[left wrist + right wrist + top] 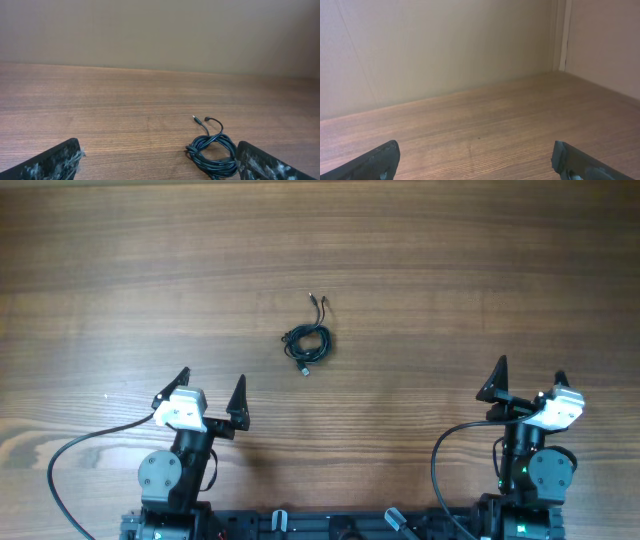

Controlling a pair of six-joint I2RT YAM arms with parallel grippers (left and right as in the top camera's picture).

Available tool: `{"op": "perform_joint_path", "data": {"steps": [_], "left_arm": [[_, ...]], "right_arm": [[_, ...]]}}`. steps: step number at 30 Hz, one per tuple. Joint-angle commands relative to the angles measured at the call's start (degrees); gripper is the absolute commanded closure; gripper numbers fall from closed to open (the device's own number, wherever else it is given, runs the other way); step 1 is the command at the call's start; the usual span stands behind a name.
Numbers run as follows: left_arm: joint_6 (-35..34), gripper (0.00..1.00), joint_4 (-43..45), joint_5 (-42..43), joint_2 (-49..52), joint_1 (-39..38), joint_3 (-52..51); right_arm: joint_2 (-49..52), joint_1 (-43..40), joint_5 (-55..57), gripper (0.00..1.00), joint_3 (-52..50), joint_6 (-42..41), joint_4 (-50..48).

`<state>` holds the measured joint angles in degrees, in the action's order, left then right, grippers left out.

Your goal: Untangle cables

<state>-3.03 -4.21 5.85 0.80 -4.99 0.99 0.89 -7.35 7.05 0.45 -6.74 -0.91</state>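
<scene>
The cables [307, 340] lie as one small knotted black bundle near the middle of the wooden table, with thin plug ends sticking out toward the far side. In the left wrist view the cables [212, 154] sit low and right, just beside the right finger. My left gripper [211, 387] stands open near the front left, well short of the bundle and holding nothing. My right gripper [530, 376] stands open at the front right, far from the cables. The right wrist view shows only bare table between the wide-apart fingertips [380, 160].
The wooden table [450, 270] spreads all around the bundle. Thick black arm cables [70, 460] loop by each arm base at the front edge. A beige wall [445, 50] rises behind the table's far edge.
</scene>
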Motion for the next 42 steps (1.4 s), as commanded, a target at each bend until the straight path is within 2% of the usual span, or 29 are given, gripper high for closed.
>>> {"op": "perform_joint_path", "data": {"steps": [1, 28, 35, 42], "left_arm": [[1.11, 0.00, 0.22, -0.55, -0.42, -0.37, -0.68], [1.31, 0.00, 0.33, -1.07, -0.42, -0.37, -0.68], [-0.63, 0.00, 0.63, -0.76, -0.42, -0.37, -0.61], [-0.63, 0.00, 0.55, -0.76, -0.42, -0.37, 3.04]], "right_arm": [[-0.46, -0.24, -0.76, 0.00, -0.15, 0.74, -0.11], [-0.46, -0.24, -0.76, 0.00, -0.15, 0.72, -0.11], [-0.46, -0.24, -0.76, 0.00, -0.15, 0.72, -0.11], [-0.46, -0.24, -0.76, 0.00, -0.15, 0.72, -0.11]]}}
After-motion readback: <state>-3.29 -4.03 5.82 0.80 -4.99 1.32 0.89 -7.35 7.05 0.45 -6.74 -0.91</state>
